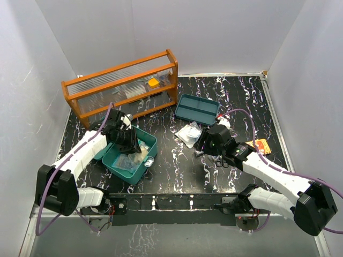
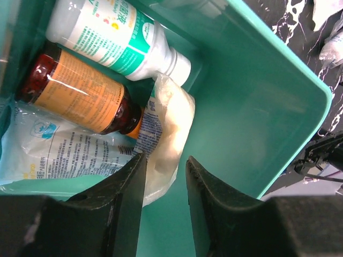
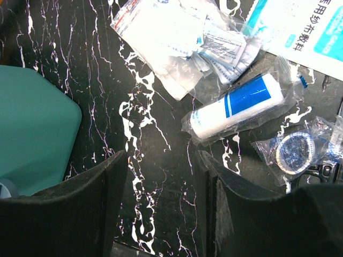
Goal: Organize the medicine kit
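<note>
Medicine kit [image 1: 124,174] sits left of centre on the table, and the left gripper [image 2: 165,160] is down inside it. Its jaws are narrowly parted, with a soft white pouch [image 2: 171,118] lying between them (not visibly squeezed). Just past that are a brown bottle [image 2: 80,96] and a white bottle [image 2: 112,35]. The right gripper [image 3: 163,158] hovers half open and empty near a wrapped bandage roll [image 3: 238,107]. The kit looks rigid, light and slick-walled, so I'd grip a wall at the rim.
</note>
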`<state>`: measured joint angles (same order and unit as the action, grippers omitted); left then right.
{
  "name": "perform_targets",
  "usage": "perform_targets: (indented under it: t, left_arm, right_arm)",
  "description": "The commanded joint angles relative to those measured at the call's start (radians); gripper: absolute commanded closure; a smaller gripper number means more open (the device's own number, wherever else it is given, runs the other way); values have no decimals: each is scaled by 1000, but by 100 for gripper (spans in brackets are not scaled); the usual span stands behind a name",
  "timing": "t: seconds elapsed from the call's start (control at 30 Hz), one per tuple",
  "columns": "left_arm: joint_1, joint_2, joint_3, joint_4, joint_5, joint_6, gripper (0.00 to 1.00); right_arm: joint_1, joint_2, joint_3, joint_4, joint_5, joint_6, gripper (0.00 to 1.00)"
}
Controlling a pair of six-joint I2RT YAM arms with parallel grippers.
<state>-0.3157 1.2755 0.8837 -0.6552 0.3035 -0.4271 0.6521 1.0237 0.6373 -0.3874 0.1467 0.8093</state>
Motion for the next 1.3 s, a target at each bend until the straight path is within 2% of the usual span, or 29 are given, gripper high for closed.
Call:
perform_targets:
  t: [0.0,0.1,0.27,0.6,0.73,0.97,1.27]
  left_arm:
    - [7,3,-9,-22,62,14,68]
    - [7,5,2,-37,48,24,76]
    - [7,-3,20,-68,8,50,100]
    - [7,-134,132,-209,-107,33,100]
    - [7,-195,154,-287,-220,-17,100]
    - [7,-271,84,-341,-315,-122,100]
    - [9,-207,23,-303,-370,-79,100]
  right_arm:
    - [-4,-4,17,55,10,-16,50]
    - [-4,-10,15,54,16,-16,50]
    - [-4,-11,18,55,22,-19,50]
    - [-5,-7,27,73,21,-27,50]
    - [-5,6,34,84,0,-29,51]
    - [-4,11,46,85,8,-38,51]
    - [-4,31,42,92,-4,-34,51]
